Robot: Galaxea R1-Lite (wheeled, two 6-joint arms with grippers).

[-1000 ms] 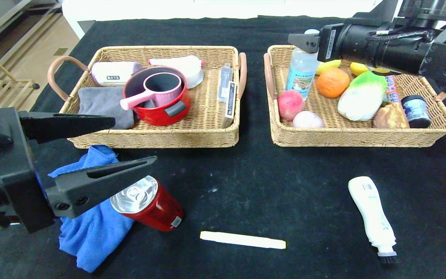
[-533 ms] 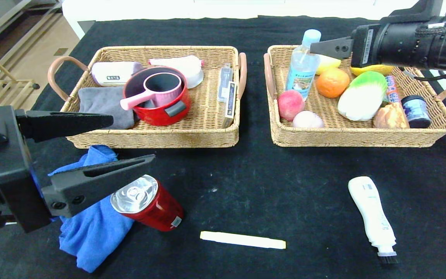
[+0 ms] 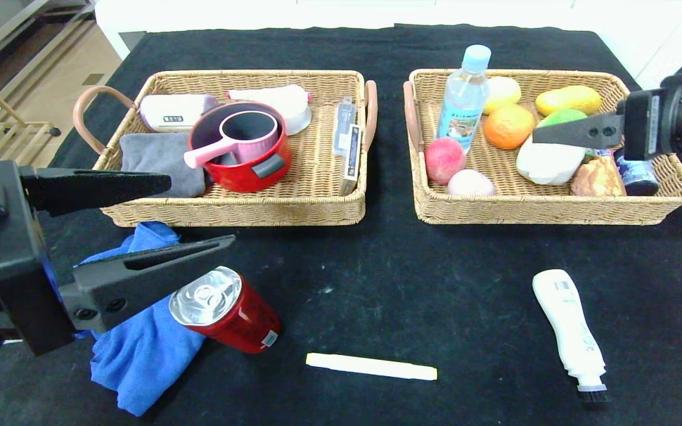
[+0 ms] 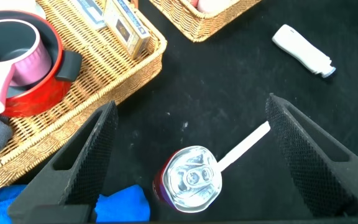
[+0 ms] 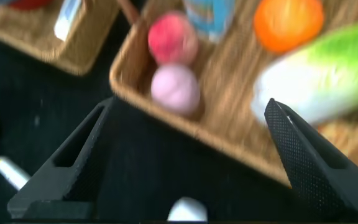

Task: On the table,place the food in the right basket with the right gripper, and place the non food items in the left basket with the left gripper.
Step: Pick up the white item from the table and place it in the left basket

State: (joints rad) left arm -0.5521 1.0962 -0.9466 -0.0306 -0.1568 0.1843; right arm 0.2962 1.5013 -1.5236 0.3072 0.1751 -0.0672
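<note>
Nearest on the black tablecloth (image 3: 376,266) lie four loose things: one flat cream stick (image 3: 372,366), one smooth white brush (image 3: 570,333) with short dark bristles, one crumpled blue cloth (image 3: 140,349), and one glossy red can (image 3: 227,310) with a silver top, standing upright beside the cloth. The left gripper (image 3: 163,222) hangs above cloth and can, its two black textured fingers spread wide and holding nothing. Beyond stand two woven wicker baskets. The left basket (image 3: 234,210) holds one red pot (image 3: 240,151) with a pink cup inside, one grey cloth (image 3: 154,157), flat boxes (image 3: 348,145) on edge and two white items at the back. The right basket (image 3: 548,207) holds one clear water bottle (image 3: 463,100), one orange (image 3: 508,126), one cabbage (image 3: 548,155), two round pinkish fruits (image 3: 444,160), one bread roll (image 3: 597,177), one dark jar and two yellowish pieces. The right gripper (image 5: 185,155) hovers over that basket, fingers wide apart and empty.
</note>
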